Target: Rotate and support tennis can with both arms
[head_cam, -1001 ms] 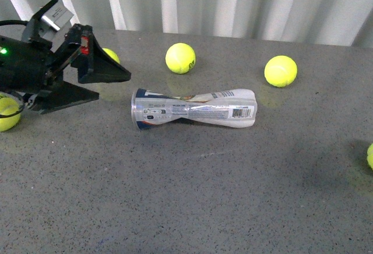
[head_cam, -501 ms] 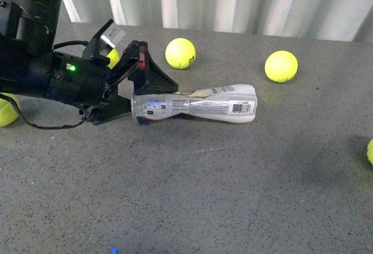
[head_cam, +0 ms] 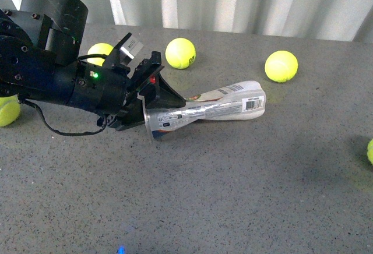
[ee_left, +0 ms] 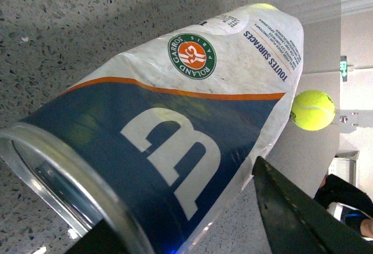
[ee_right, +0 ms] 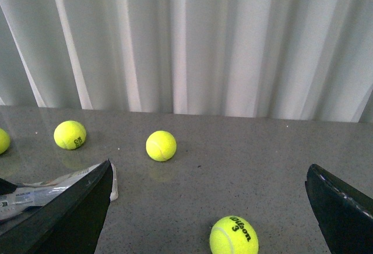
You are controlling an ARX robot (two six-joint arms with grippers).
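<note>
The tennis can (head_cam: 205, 110) lies on its side on the grey counter (head_cam: 233, 196), slanted; its silvery rim (head_cam: 150, 123) points left and toward the robot, and its closed end lies further back to the right. The front view shows the pinched middle and the barcode (head_cam: 253, 103); the left wrist view shows another face of the label: a blue field with a big white W (ee_left: 168, 161), an orange stripe (ee_left: 175, 91) and a round Roland Garros logo (ee_left: 192, 56).

The rim end sits between the left jaws, one behind the can, one in front and low; they are spread in a wide V and seem to touch the tube, but whether they squeeze it I cannot tell. The left arm (head_cam: 52, 79) reaches in low from the left, nearly level with the counter; a green light (head_cam: 95, 74) glows on it and a black cable (head_cam: 58, 130) loops beneath.

Only the right wrist view shows the right jaws; they stand wide apart with a tennis ball on the counter between them, and the can's closed end (ee_right: 41, 191) shows just beside one.

One tennis ball (head_cam: 180, 53) lies behind the can, and another ball (head_cam: 281, 66) sits near its closed end; a pale pleated curtain (ee_right: 175, 38) hangs behind.
</note>
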